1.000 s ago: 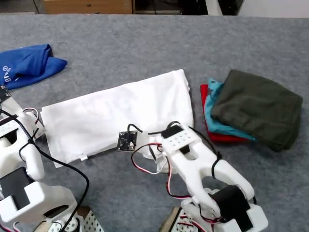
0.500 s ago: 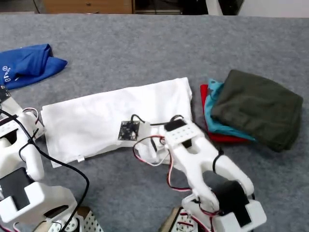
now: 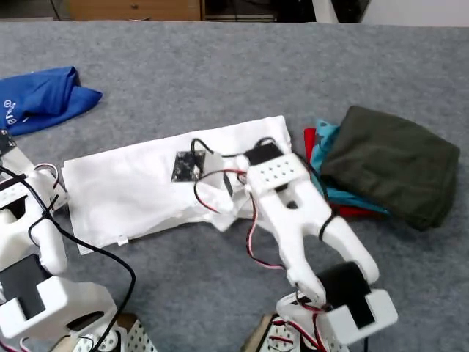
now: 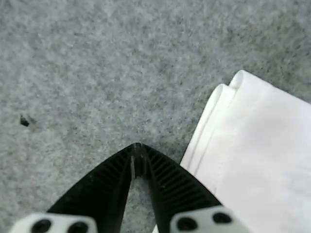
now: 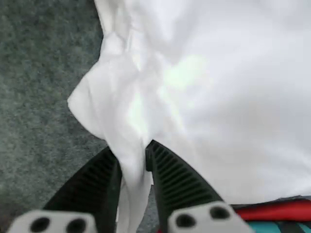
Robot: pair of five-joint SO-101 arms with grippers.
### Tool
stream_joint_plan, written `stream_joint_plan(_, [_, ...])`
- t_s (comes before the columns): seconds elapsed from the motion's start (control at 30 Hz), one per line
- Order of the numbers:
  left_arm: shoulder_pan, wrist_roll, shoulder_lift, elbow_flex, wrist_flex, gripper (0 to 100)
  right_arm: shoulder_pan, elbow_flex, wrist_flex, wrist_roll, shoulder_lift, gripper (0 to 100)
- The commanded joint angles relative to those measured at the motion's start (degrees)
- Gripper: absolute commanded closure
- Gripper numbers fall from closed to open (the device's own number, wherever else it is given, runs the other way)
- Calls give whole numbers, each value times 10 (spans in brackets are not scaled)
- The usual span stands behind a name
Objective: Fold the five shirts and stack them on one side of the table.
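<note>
- While the white shirt [image 3: 124, 187] lies spread across the middle of the grey table [image 3: 220, 73], its near hem is pinched in the right gripper [image 5: 132, 158], jaws clenched on a bunched fold of cloth lifted off the surface.
- Left gripper [image 4: 137, 153]: jaws closed on nothing, tips over bare table just beside the shirt's doubled left edge.
- Stack at the right side: dark green shirt [image 3: 392, 165] on top, teal shirt [image 3: 326, 139] under it, red shirt [image 3: 310, 139] at the bottom, just beside the white shirt's right end.
- Blue shirt [image 3: 44, 99] crumpled at the far left, not yet folded.
- Step in hand, by the look of it: carrying the near hem over toward the far edge.
- Advice: travel low and straight so the crease runs parallel to the long side.
- Risk: cloth gathers at the pinch, so the free corner may drag and wrinkle.
- Release only once the hem lies flat. The left gripper could pin the left end against sliding.
</note>
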Motion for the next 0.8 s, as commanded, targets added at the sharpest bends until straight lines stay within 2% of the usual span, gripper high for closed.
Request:
stream_joint_plan(0.0, [1, -3, -2, -25, -2, 979, 12, -72, 11, 26, 43, 994])
stream_joint_plan(0.3, [1, -3, -2, -24, -2, 979, 12, -192, 45, 70, 131, 994])
stream_joint_plan(0.5, [0, -3, -2, -24, -2, 979, 13, -228, 63, 126, 168, 993])
stream_joint_plan(0.77, [0, -3, -2, -24, -2, 979, 13, -291, 63, 157, 191, 993])
